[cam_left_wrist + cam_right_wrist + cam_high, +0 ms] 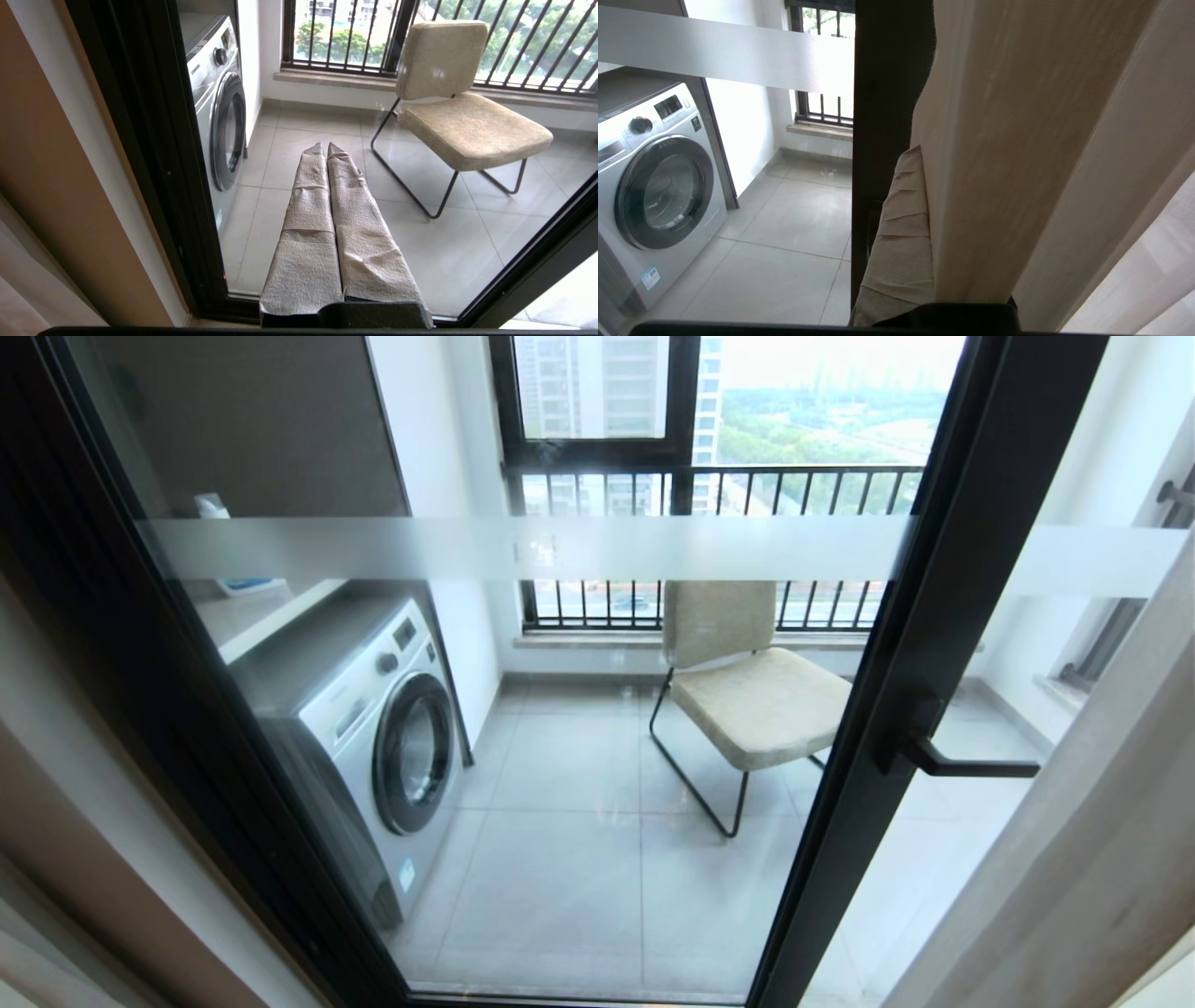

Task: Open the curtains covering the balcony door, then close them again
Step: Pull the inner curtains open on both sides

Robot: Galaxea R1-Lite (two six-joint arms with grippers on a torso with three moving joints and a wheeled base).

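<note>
While the tall beige-grey woven curtains [1017,154] hang gathered in deep folds at the right edge of the black-framed glass balcony door [943,616], the right gripper [920,154] has its cloth-covered fingers shut on the panel's leading edge, one finger hidden behind the fabric. The cloth looks thick, soft and fairly heavy, likely to drag and bunch rather than slide; a hold on that leading edge seems the best purchase. The left gripper [327,147] hangs closed and empty before the glass at the door's left side. Beyond the pane stand a white front-loading washing machine [373,737] and a beige cushioned chair on black wire legs [747,691]. The door's black lever handle [971,765] juts out near the curtain and could snag the cloth.
</note>
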